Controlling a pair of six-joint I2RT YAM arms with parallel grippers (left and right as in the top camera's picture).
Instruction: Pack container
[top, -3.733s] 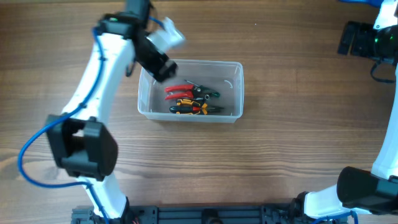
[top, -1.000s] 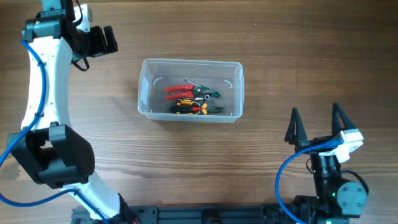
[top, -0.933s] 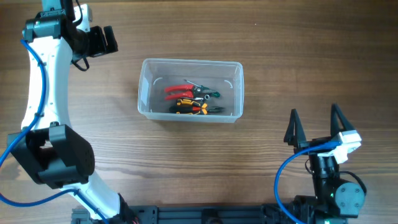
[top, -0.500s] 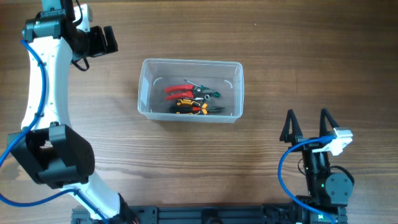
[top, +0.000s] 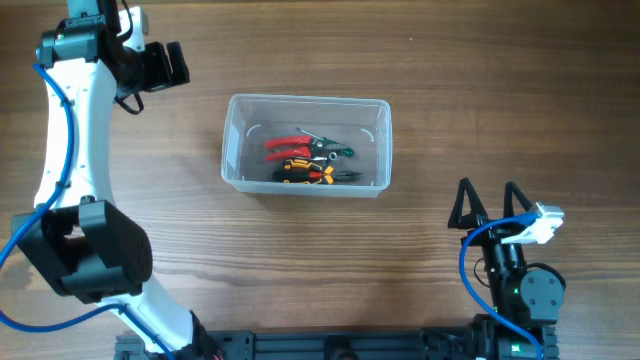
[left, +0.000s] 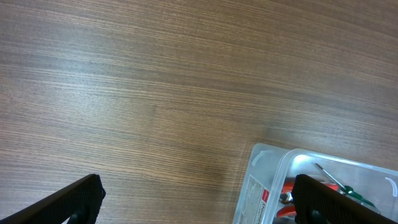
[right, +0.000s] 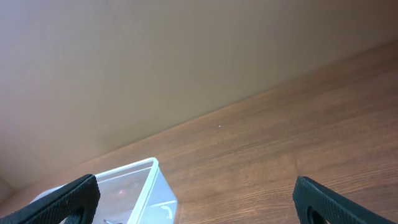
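Note:
The clear plastic container (top: 232, 145) stands in the middle of the wooden table. Inside lie red-handled pliers (top: 285, 142), yellow-and-black pliers (top: 298, 172) and a green-handled tool (top: 335, 151). My left gripper (top: 160, 66) is open and empty, to the upper left of the container; its wrist view shows the container's corner (left: 264, 180) at the lower right, between the fingers (left: 199, 205). My right gripper (top: 487, 203) is open and empty at the lower right near the table's front, fingers pointing toward the back of the table; its wrist view shows the container's edge (right: 134, 180) at the lower left.
The left arm (top: 70, 130) runs down the left side of the table. The right arm's base (top: 520, 290) sits at the front right. A plain wall (right: 155, 56) stands behind the table.
My right arm has drawn back from the far right to the front right, and its gripper has shifted slightly left. The left gripper left the container earlier and has stayed still since.

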